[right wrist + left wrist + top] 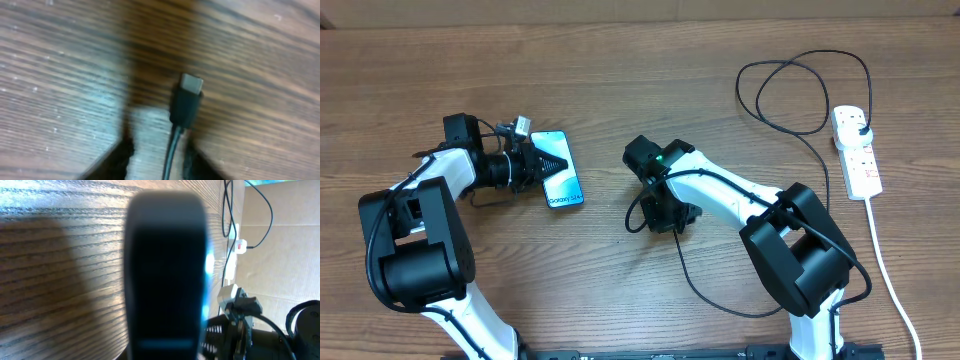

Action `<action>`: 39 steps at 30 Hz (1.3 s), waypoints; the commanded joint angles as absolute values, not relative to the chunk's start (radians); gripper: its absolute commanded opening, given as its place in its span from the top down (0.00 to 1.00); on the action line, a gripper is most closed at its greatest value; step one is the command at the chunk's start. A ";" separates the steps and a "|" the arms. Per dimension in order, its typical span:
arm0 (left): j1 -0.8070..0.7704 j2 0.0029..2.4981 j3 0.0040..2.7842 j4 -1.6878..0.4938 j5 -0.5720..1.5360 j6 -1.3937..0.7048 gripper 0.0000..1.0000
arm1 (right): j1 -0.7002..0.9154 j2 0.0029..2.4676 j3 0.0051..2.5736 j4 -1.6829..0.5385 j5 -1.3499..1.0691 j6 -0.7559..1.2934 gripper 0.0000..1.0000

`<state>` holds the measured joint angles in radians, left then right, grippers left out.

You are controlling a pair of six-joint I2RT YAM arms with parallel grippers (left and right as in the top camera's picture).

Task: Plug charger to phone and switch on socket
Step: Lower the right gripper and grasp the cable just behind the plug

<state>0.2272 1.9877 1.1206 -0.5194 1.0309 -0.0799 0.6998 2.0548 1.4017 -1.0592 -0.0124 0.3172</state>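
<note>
One phone [565, 178], left of centre, is clenched in the left end effector [542, 163]. One charger [186, 102] has its tip at the right end effector [672, 217]; grip unclear. One socket [857, 150] lies at upper right.

Black charger [186, 107], cyan-screened phone [565, 190], white socket [857, 150] — red switch [241, 245] — brown wood-grain table [620, 80]

The overhead camera looks straight down on the whole table [620, 70]. The left wrist camera looks low across it toward the socket [231, 267] at the right edge, shared with overhead; the right wrist camera faces down, close to the charger [186, 102] tip
</note>
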 commanded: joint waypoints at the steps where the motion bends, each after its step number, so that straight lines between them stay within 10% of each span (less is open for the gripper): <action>1: 0.230 1.953 1.121 -0.519 1.059 -0.094 0.96 | 0.696 2.078 1.420 -1.048 -0.028 0.319 0.52; 17: 0.230 1.952 1.121 -0.519 1.059 -0.094 0.96 | 0.642 2.078 1.420 -1.003 -0.022 0.352 0.53; 22: 0.230 1.953 1.121 -0.519 1.059 -0.094 0.96 | 0.635 2.078 1.420 -1.005 -0.047 0.352 0.78; 39: 0.230 1.953 1.121 -0.519 1.059 -0.094 0.96 | 0.635 2.078 1.420 -1.015 -0.049 0.352 0.94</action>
